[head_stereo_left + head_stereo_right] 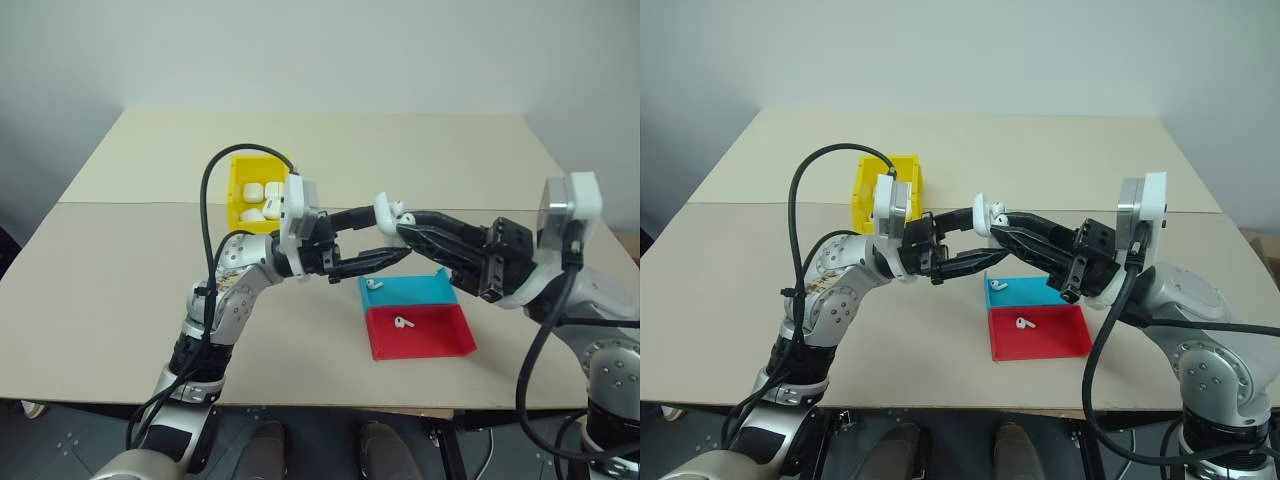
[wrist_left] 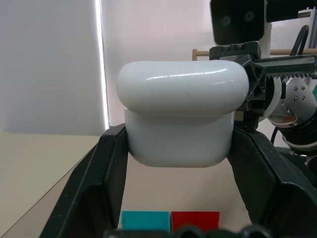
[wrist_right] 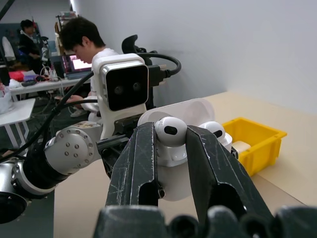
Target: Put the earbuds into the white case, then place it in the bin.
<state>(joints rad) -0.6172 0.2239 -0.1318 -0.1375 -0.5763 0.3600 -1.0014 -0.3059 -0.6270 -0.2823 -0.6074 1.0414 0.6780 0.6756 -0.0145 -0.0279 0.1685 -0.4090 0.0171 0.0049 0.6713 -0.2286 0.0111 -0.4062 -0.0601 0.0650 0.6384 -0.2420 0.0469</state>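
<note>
While the left gripper [image 1: 385, 262] keeps its jaws clenched on the white case [image 2: 181, 113] in the air above the tabletop [image 1: 120, 290], the right gripper [image 3: 172, 148] has its jaws pinched on one earbud [image 3: 170, 131] right at the open mouth of the case. The lid [image 1: 382, 211] stands up. A second earbud [image 3: 214, 128] seems to sit already in its slot, just beside the held one.

The risk, as it looks, is a bad angle. If the stem does not meet its slot, the earbud may jam or slip out and fall. A hard push could also turn the glossy case between the left jaws.

Below them lies a flat tray [image 1: 455, 344], half blue and half red, with one earbud on the blue part [image 1: 374, 284] and one on the red part [image 1: 402, 323]. Farther back stands the yellow bin [image 1: 236, 188], with several white cases [image 1: 254, 190] inside. The tabletop is pale beige with a seam across. Behind it is a plain light wall; the right wrist view shows people sitting at desks.
</note>
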